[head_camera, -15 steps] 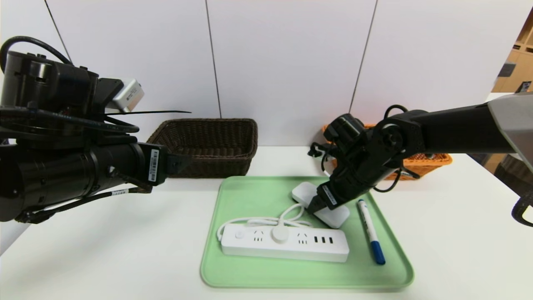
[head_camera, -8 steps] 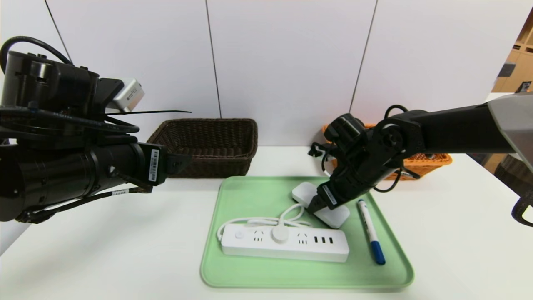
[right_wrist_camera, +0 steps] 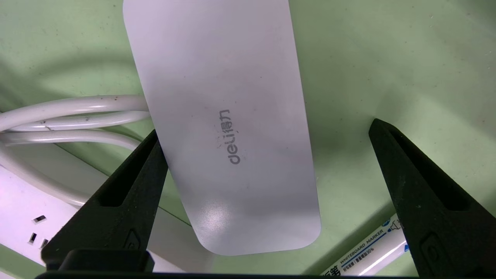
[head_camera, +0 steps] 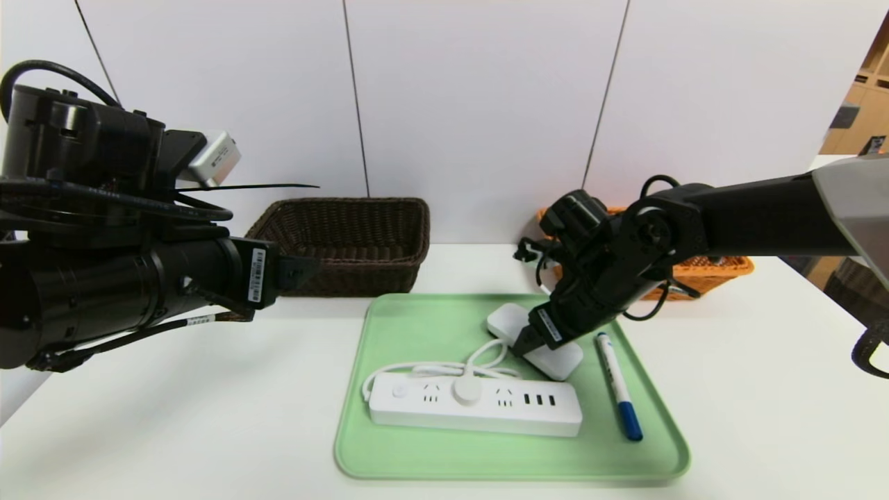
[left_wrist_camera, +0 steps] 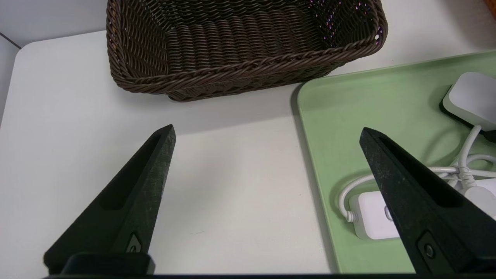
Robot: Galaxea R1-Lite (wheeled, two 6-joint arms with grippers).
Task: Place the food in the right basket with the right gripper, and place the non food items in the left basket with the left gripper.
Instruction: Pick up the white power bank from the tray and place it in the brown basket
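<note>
Right gripper point(head_camera: 535, 342) hangs low over the green tray point(head_camera: 417, 319) at centre frame, jaws spread wide, straddling the flat white device point(right_wrist_camera: 228, 128) with nothing clamped. One finger point(right_wrist_camera: 116, 201) sits right beside the device's long edge, the other well apart from it. This item is not food, so it belongs to the left arm; judged best move is to lift the right arm clear rather than close.

Left gripper point(left_wrist_camera: 267, 193) is also spread and empty, over bare table at the left of the head view, near the dark brown basket point(head_camera: 347, 236). The orange basket point(head_camera: 722, 267) shows mid right, mostly behind the right arm; no red carton is visible anywhere.

Materials: device smooth, matte, rounded corners, grey printed logo. Power strip point(head_camera: 479, 406) is hard glossy plastic with a looped cord. Marker point(head_camera: 618, 385) slim, blue cap, likely to roll. Baskets are coarse weave; tray smooth with a raised rim.
</note>
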